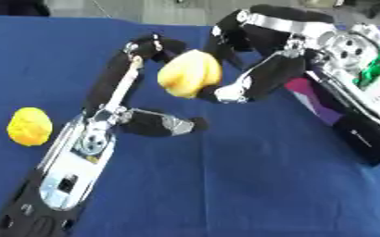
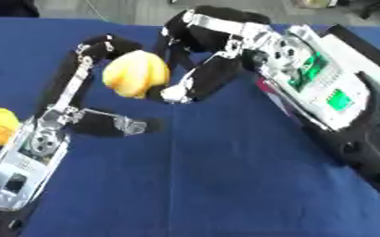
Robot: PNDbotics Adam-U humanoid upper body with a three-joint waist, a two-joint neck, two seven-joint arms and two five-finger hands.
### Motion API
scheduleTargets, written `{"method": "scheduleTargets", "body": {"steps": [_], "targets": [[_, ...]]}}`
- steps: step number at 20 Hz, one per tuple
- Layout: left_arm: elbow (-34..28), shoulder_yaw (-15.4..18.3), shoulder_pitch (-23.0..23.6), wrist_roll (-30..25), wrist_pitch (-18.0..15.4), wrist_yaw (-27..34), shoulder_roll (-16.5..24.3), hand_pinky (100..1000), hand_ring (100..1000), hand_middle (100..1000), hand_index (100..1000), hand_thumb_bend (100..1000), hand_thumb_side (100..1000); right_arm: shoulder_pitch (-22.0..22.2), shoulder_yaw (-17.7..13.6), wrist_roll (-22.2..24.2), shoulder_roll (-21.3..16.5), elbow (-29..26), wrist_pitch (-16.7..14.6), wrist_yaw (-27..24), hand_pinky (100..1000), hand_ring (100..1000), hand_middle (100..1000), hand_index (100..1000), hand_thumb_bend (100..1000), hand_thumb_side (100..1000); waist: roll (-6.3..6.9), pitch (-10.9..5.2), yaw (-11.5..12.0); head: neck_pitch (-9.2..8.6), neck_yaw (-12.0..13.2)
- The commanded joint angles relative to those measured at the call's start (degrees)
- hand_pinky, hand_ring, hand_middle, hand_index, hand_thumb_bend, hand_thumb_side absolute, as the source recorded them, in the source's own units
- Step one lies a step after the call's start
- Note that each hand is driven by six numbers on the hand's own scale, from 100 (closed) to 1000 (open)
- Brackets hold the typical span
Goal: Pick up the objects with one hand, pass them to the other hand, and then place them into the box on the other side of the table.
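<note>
A yellow pepper hangs in the air above the blue surface, toward its far middle, held by the right hand alone. The right hand comes in from the upper right and has its black fingers curled round the pepper's right and lower side, one fingertip tucked under it. The left hand reaches up from the lower left; its long fingers stretch along the pepper's left side and bend towards it at the tip, without touching it, while the thumb juts out to the right lower down, well clear of the pepper and spread wide. So the right hand is grasping the pepper, and the left one is near but clear of it with fingers mostly extended rather than wrapped round it. A second yellow thing, lumpy and about the same colour, lies on the surface near the left edge, beside the left forearm but apart from it. Under the right forearm a patch of purple and pink shows against the blue cloth; I cannot tell what it is.
</note>
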Motion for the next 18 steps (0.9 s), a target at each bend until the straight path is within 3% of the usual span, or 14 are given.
{"method": "scheduleTargets", "body": {"steps": [1, 8, 18], "targets": [[-0.3, 0.7, -0.5, 0.4, 0.4, -0.8, 0.0, 713, 646, 677, 793, 931, 321, -0.3, -1.3, -0.5, -2.0, -1.2, -0.2, -0.6, 768, 559, 216, 516, 444, 100, 0.21, -0.86, -0.2, -0.27, -0.1], [1.1, 2.0, 1.1, 2.5, 2.8, -2.0, 2.3, 713, 646, 678, 794, 918, 330, 1.0, -3.0, -1.8, -3.5, -1.2, -1.3, -1.0, 769, 560, 220, 520, 442, 100, 0.66, -1.51, -1.3, 0.22, 0.0], [1.0, 4.7, 4.9, 3.5, 5.0, -1.9, 8.6, 720, 658, 682, 795, 924, 352, 7.6, -9.6, -9.0, -9.4, -1.2, -4.2, -5.1, 768, 559, 222, 525, 450, 100, 2.06, -2.72, -4.0, 0.58, 0.0]]}}
